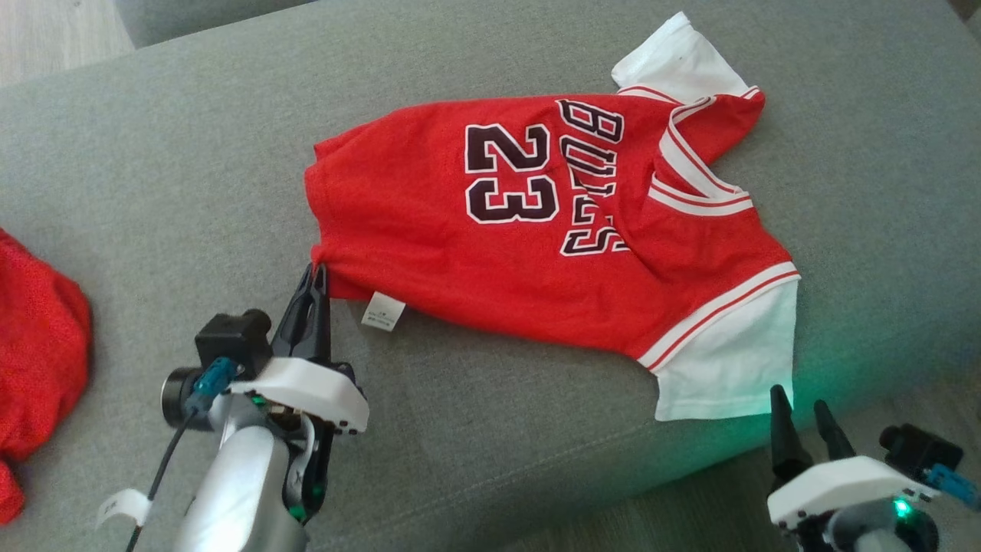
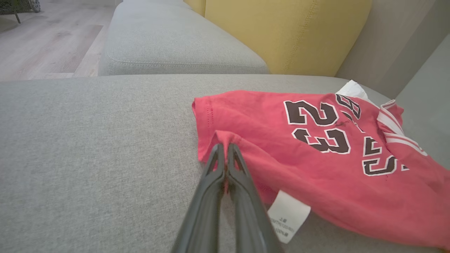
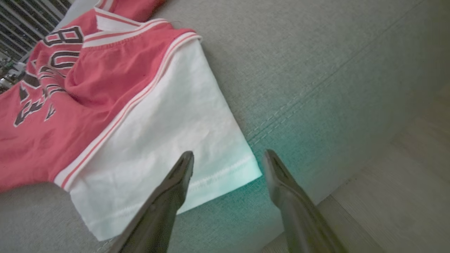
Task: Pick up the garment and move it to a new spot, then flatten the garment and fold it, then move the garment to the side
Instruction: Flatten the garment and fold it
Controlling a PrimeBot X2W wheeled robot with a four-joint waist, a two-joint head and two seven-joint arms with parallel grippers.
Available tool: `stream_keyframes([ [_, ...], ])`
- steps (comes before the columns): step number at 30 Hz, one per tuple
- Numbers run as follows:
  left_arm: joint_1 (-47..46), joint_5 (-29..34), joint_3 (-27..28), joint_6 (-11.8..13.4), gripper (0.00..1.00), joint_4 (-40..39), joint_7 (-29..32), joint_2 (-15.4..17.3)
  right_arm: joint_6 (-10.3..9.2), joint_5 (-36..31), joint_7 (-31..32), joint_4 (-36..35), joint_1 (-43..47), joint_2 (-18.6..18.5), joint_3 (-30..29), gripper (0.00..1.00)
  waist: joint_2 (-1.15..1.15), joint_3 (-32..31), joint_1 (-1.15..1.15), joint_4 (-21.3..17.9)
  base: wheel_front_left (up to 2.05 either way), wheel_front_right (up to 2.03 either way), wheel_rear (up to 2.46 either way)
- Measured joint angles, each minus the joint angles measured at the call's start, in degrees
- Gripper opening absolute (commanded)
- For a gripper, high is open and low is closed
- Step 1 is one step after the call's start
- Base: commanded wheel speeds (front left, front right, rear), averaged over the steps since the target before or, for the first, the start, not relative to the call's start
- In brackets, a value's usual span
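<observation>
Garment (image 1: pixel 536 222): red jersey, unfolded, mid sofa cushion (image 1: pixel 191 192), one sleeve at its front edge. Left gripper (image 1: pixel 318 272) clamped on its hem corner; right gripper (image 1: pixel 798 400) agape, empty. You likely still owe flattening, folding and setting aside.

Soft, even daylight, faint shadows; a green glow tints the sofa cushion (image 1: pixel 843 360); wrist views bow at the edges.
</observation>
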Motion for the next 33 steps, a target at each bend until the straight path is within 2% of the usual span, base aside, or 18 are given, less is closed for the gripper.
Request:
stream_keyframes([
  [4, 0.0, 0.5, 0.1, 0.0, 0.0, -0.8, 0.0, 0.0, 0.0, 2.4, -0.5, 5.2, -3.2, 0.0, -0.4, 1.0, 0.0, 0.2, 0.0, 0.0, 0.0, 0.0, 0.0],
  [8, 0.1, 1.1, 0.2, -0.4, 0.0, -1.2, 0.0, 0.0, 0.0, 2.9, -0.6, 6.3, -4.8, 0.0, -2.4, 1.0, 0.0, 0.5, 0.0, 0.2, 0.0, 0.0, 0.0],
  [11, 0.1, 1.6, 0.5, -0.5, 0.0, -1.2, 0.0, 0.0, 0.0, 9.6, -0.6, 6.6, -5.6, 0.0, -2.5, 1.0, 0.0, 0.6, 0.0, 0.2, 0.0, 0.0, 0.0],
  [13, 0.2, 1.7, 0.9, -0.5, 0.0, -1.2, 0.0, 0.0, 0.0, 7.1, -0.7, 7.1, -5.8, 0.0, -2.7, 1.0, 0.0, 0.5, 0.0, 0.1, 0.0, 0.0, 0.0],
  [21, 0.9, 2.2, 1.6, -0.9, 0.0, -1.3, 0.0, 0.0, 0.0, 5.6, -0.7, 7.1, -5.8, 0.0, -1.4, 1.0, 0.0, -0.6, 0.0, 0.0, 0.0, 0.0, 0.0],
  [27, 1.3, 1.5, 1.1, -0.8, 0.0, -2.0, 0.0, 0.0, 0.0, 5.3, -0.7, 7.0, -5.7, 0.0, 2.8, 1.0, 0.0, -0.5, 0.0, 0.6, 0.0, 0.0, 0.0],
  [33, 1.3, 1.0, 0.3, -0.8, 0.0, -2.5, 0.0, 0.0, 0.0, 1.6, -0.7, 8.1, -5.7, 0.0, 2.1, 1.0, 0.0, 0.7, 0.0, 1.1, 0.0, 0.0, 0.0],
])
